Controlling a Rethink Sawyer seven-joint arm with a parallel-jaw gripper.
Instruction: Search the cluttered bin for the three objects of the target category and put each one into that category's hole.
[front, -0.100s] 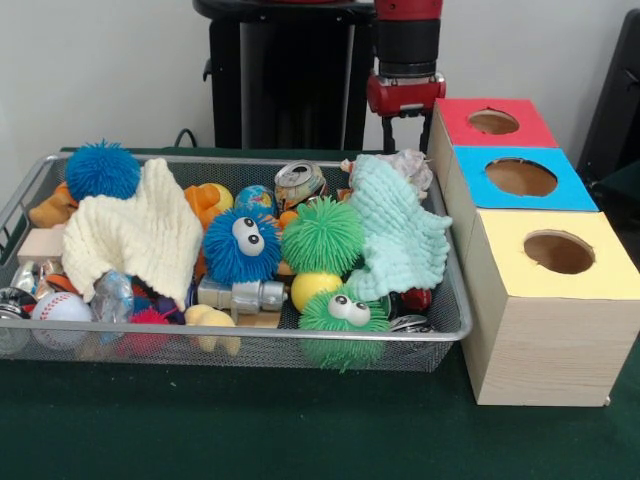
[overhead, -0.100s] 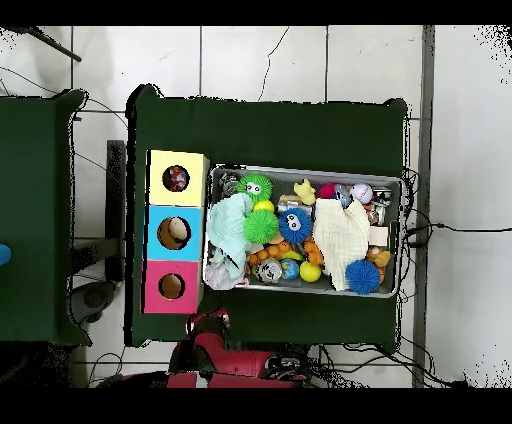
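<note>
The red and black gripper (front, -0.100s: 404, 128) hangs behind the wire mesh bin (front, -0.100s: 440, 325) of fuzzy balls and cloths on the green bench (front, -0.100s: 300, 430); I cannot tell how its fingers stand. The wooden box with red, blue and yellow holed tops (front, -0.100s: 545, 300) stands just beside the bin.

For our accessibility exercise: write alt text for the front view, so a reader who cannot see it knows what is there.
A wire mesh bin on a green table is heaped with toys: fuzzy blue and green balls, a cream cloth and a mint cloth. Beside it stands a wooden box with red, blue and yellow holed tops; the robot's gripper hangs behind.
</note>
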